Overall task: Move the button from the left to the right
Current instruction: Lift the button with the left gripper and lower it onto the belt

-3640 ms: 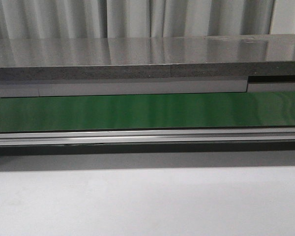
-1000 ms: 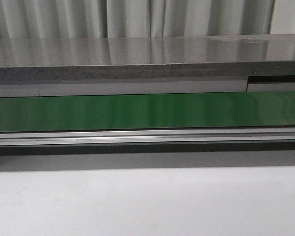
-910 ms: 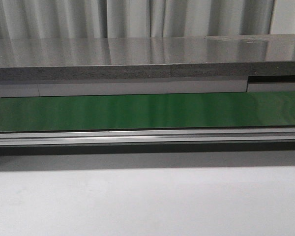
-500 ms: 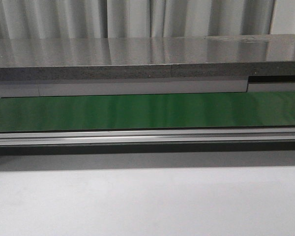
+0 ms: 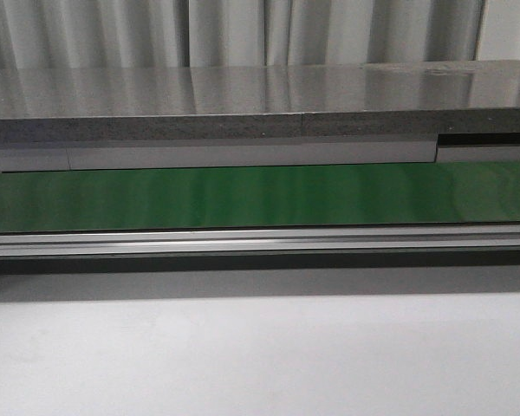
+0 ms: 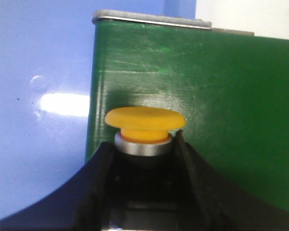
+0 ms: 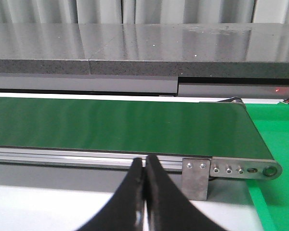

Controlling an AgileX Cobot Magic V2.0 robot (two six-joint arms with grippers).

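**Button clamped in left gripper at belt's end; right gripper closed and empty**

Front view: only the green belt (image 5: 260,198), its aluminium rail (image 5: 260,240), the grey stone counter (image 5: 243,104) behind, and the white tabletop (image 5: 260,355) in front. No arm, gripper or button shows there.

Left wrist view is the only one with the button (image 6: 145,126). Round yellow-orange mushroom cap, silver collar under it, dark body below mostly hidden in shadow between the fingers. Left gripper (image 6: 145,154) clamped on it, black fingers (image 6: 100,178) pressed to both sides of the collar and body. Button sits over the belt near one end edge, where a metal end plate (image 6: 151,20) shows, close to the belt's side edge next to a blue surface (image 6: 38,72). Cannot tell if it touches the belt.

Right wrist view: right gripper (image 7: 145,192) fingertips together, nothing between them. Beyond it, the belt's end roller bracket (image 7: 231,169) with bolts, and a bright green surface (image 7: 274,144) just beside that belt end.
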